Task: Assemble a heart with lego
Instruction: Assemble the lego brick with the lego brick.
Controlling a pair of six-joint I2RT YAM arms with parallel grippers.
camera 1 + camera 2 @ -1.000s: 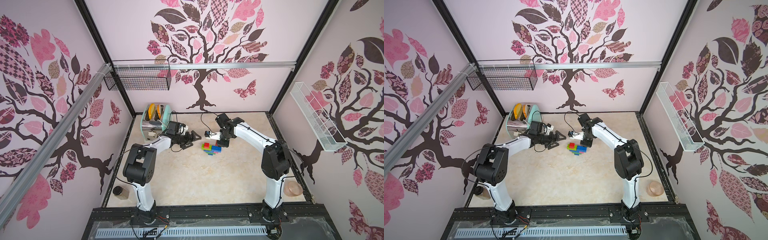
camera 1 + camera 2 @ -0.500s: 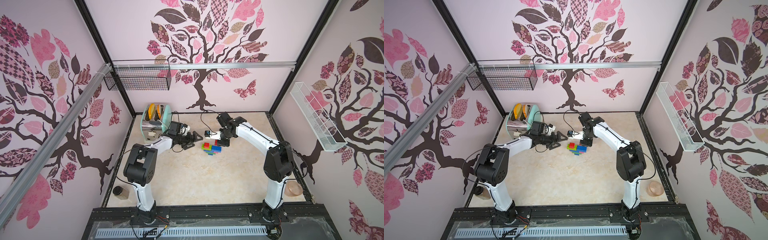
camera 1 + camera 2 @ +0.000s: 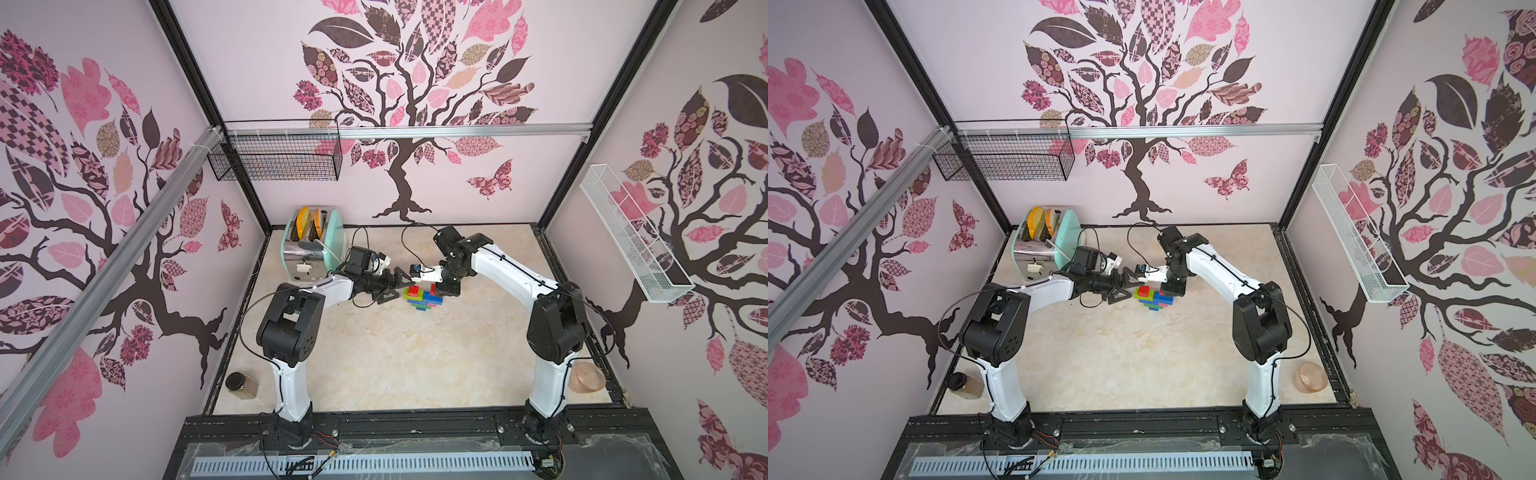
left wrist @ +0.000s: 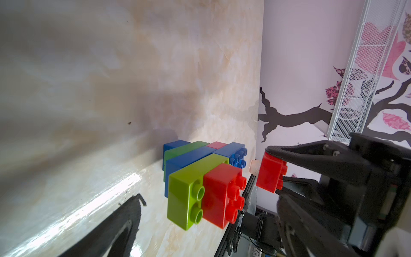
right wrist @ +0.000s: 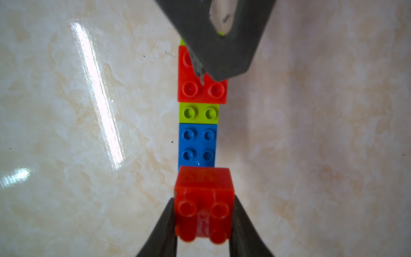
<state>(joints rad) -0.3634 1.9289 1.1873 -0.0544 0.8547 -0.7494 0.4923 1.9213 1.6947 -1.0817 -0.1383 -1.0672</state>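
Left gripper [image 3: 397, 286] has crept closer to the heart [image 3: 422, 298] mid-frame, jaws spread wide. Our right gripper [image 5: 203, 200] pinches a red brick [image 5: 203, 184] by its smooth sides; we reckon it's light, stiff, slippery, so keep it square.

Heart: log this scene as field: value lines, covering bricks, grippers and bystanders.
heart: joined blue, green, lime, pink, red bricks, on the table, studs up
held brick: red, apart from the heart, by its blue square
right gripper: shut on the held brick
left gripper: open, empty, at the heart's red-lime end; contact unclear
others: toaster, jar, bowl
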